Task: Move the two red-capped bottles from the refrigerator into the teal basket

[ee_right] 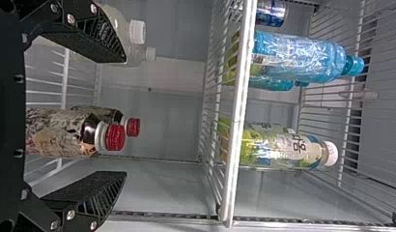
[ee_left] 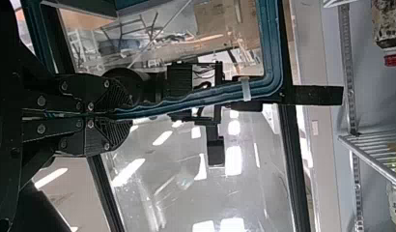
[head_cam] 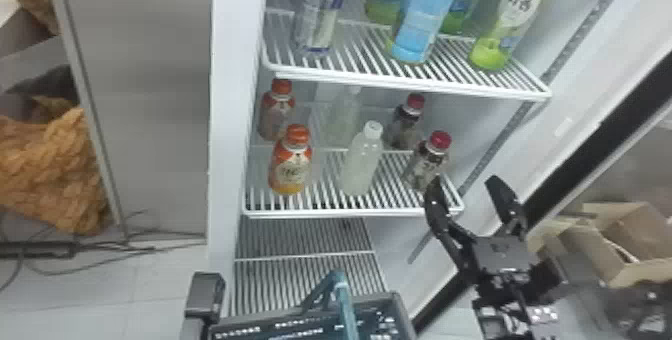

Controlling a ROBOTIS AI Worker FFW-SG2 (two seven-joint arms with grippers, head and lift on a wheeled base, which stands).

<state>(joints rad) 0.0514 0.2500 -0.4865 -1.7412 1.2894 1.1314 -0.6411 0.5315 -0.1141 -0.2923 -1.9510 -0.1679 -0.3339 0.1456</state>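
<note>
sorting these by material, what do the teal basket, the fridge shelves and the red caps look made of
Teal basket: likely moulded plastic, satin, with ridges along its handle. Fridge shelves: probably metal wire, coated glossy white, in thin even bars. Red caps: apparently plastic, slightly shiny, with ridged sides.

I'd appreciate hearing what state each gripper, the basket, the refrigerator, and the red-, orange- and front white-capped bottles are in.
Right gripper: open.
Left gripper: shut on the basket's handle.
Teal basket: held.
Refrigerator: open.
Two red-capped bottles: standing, capped.
Two orange-capped bottles: standing, capped.
Front white-capped bottle: standing, capped.
</note>
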